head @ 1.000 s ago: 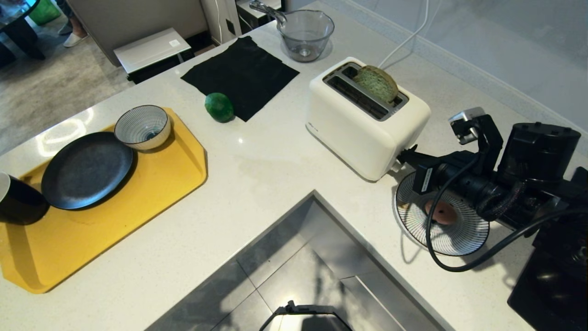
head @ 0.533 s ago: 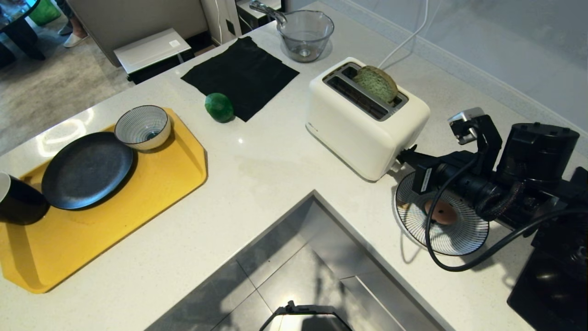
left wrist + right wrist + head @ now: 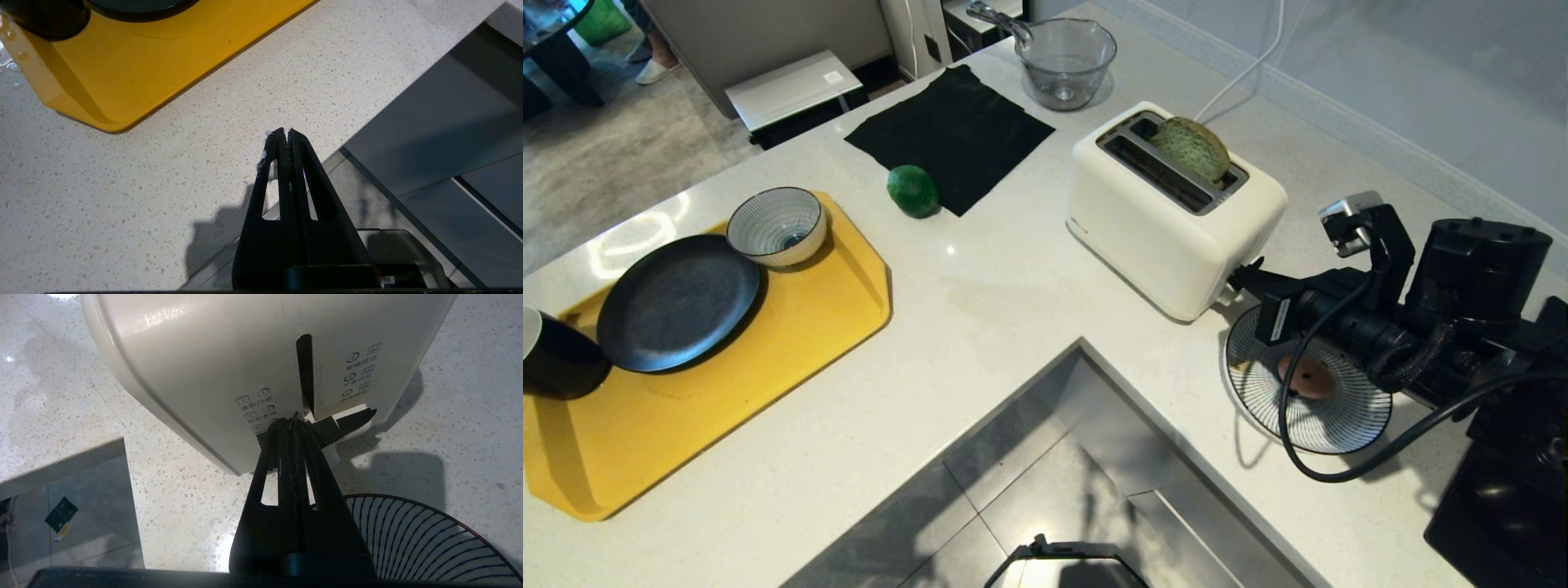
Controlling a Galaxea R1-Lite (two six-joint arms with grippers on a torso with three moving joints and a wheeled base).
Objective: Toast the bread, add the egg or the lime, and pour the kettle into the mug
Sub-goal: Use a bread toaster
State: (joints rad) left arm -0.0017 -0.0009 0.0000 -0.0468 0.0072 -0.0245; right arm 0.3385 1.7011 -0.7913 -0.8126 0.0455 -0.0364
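Observation:
The white toaster [image 3: 1168, 220] stands mid-counter with the pale green bread [image 3: 1191, 147] sticking up from its far slot. My right gripper [image 3: 1243, 280] is shut, its tips [image 3: 292, 420] resting on the black-padded lever [image 3: 353, 417] at the low end of the toaster's [image 3: 204, 355] side slot. Under my right arm the egg [image 3: 1308, 377] lies on a striped plate [image 3: 1347, 425]. The lime [image 3: 912, 190] sits by a black cloth. The mug [image 3: 551, 351] is at the far left. My left gripper [image 3: 284, 131] hangs shut and empty over the counter edge.
A yellow tray [image 3: 800, 327] holds a black plate [image 3: 678, 300] and a striped bowl [image 3: 776, 224]. A black cloth [image 3: 952, 131] and a glass jug [image 3: 1066, 61] lie at the back. The counter has a notch [image 3: 1054, 482] in front.

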